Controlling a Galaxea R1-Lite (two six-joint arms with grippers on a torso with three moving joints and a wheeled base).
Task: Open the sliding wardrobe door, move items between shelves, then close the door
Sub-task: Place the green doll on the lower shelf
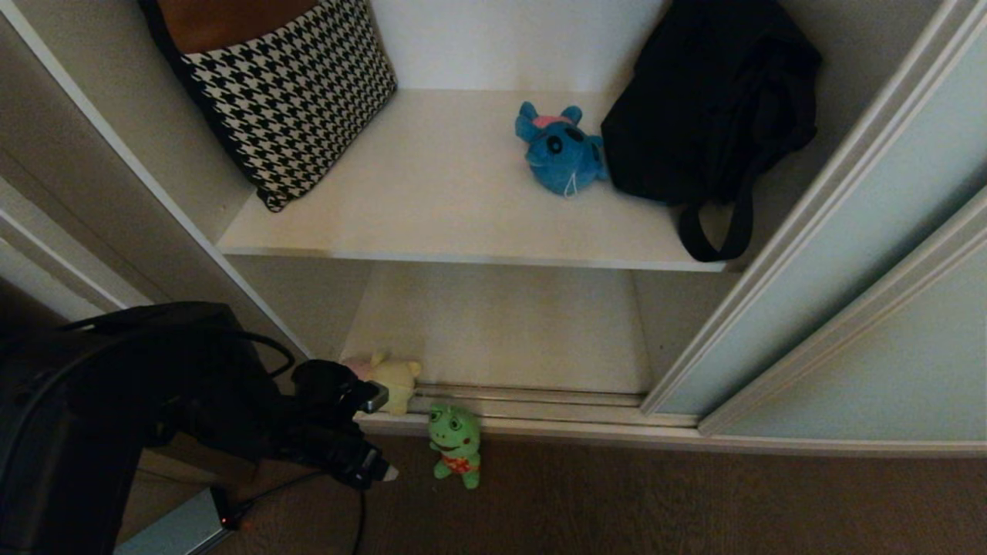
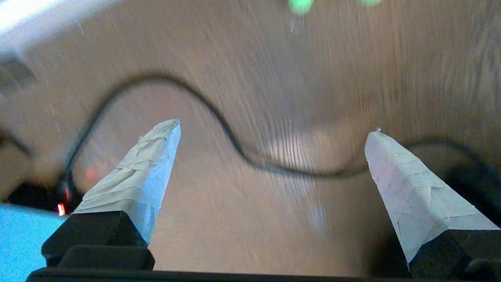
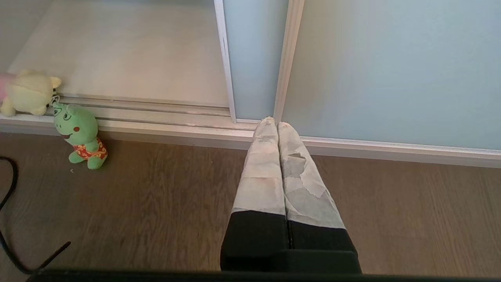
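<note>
Sliding wardrobe door (image 1: 840, 254), a frosted pale blue-green glass panel in a slim off-white frame, stands pushed to the right; the compartment is open.

Upper shelf (image 1: 432, 208), a plain off-white board with a pale straight front edge, carries:
- blue plush toy with a pink back (image 1: 560, 150), toward the rear right of centre, touching or just beside the black fabric bag (image 1: 709, 100) on its right;
- black-and-white houndstooth cushion (image 1: 289, 92), leaning in the left rear corner.

Lower shelf (image 1: 509, 327), a beige board: pale yellow plush toy with a pink part (image 1: 393, 379) sits at its front left corner by the door track, partly hidden by the left arm.

Green frog plush with a red patterned bib (image 1: 456, 445) stands on the brown wood-grain floor (image 1: 694, 501), just in front of the track, near the yellow toy.

Left pincer (image 1: 374, 432): low at front left, over the floor, beside the frog and below the yellow toy. Taped fingers (image 2: 137, 180) spread wide apart, nothing between them; a black cable (image 2: 235, 145) runs across the floor beneath.

Right pincer (image 3: 278, 123): taped fingers pressed together, empty, pointing at the base of the door frame, above the floor.
</note>
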